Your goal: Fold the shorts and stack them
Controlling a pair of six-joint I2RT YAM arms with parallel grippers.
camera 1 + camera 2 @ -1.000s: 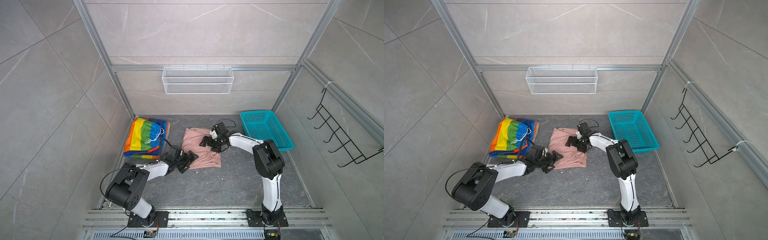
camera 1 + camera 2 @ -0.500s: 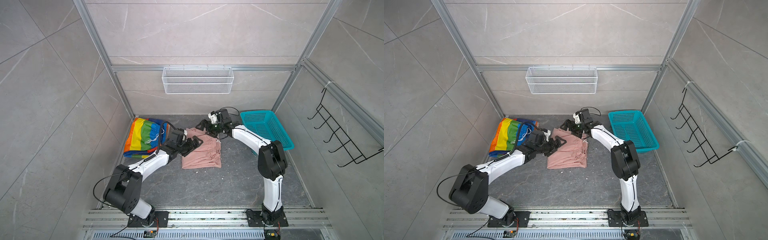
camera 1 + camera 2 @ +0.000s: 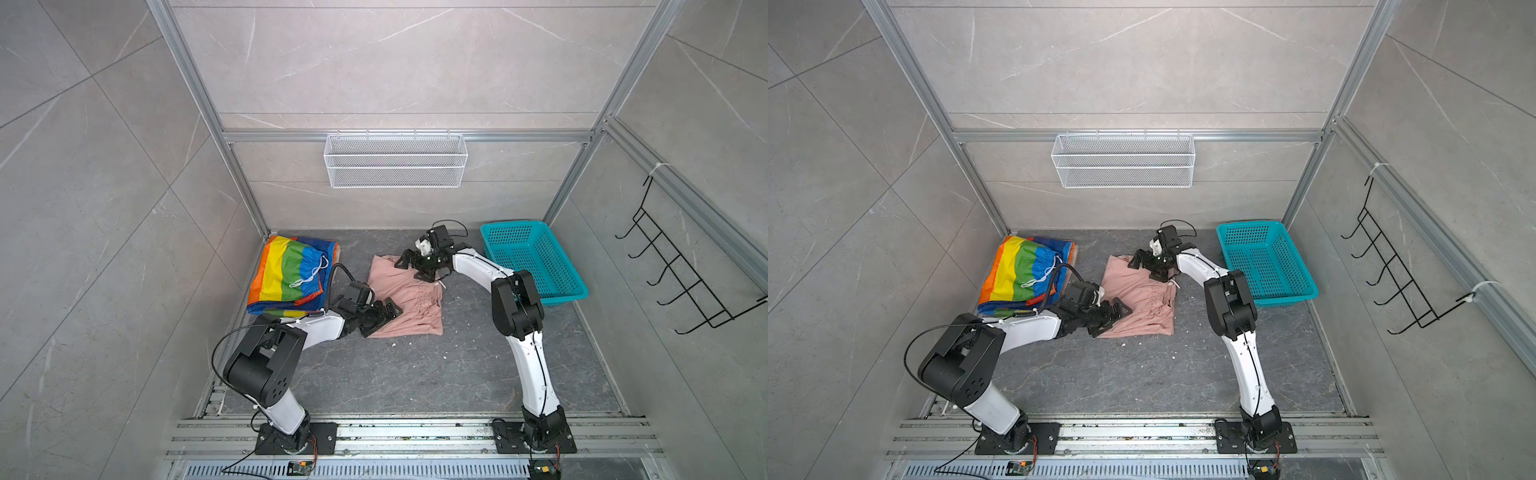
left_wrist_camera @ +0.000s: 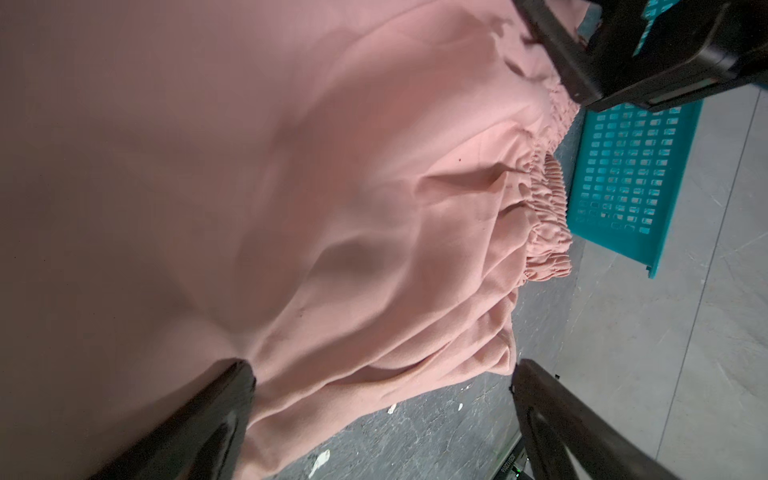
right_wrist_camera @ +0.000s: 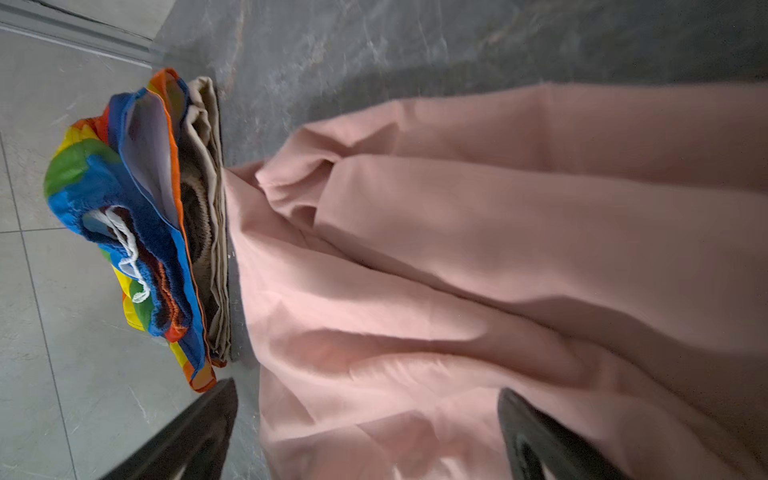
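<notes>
**Grey work surface [image 3: 415, 374], tiled booth: dusty pink shorts [image 3: 415, 299] between two wide-open grippers**

The dark grey surface is walled by pale marbled tile and aluminium framing. A white wire basket [image 3: 395, 166] hangs on the back wall. I see small white flecks scattered on the surface near the cloth.

The dusty pink shorts lie mid-surface, roughly folded into a rectangle. Their gathered elastic waist is turned toward the teal perforated basket [image 3: 536, 266], which sits at the right rear, apart from the cloth.

At the left rear, the rainbow-striped shorts [image 3: 286, 270] are folded with the white drawstring on top. My right wrist view shows them lying on the folded beige shorts [image 5: 212, 232]. That pile is near the pink pair.

My left gripper [image 3: 384, 318] is low at the near left corner of the dusty pink shorts, jaws spread wide, nothing pinched. One finger [image 4: 216, 415] sits at the cloth edge; I cannot tell whether it presses.

My right gripper [image 3: 412, 269] is over the far edge of the same shorts, jaws likewise wide, holding nothing.
</notes>
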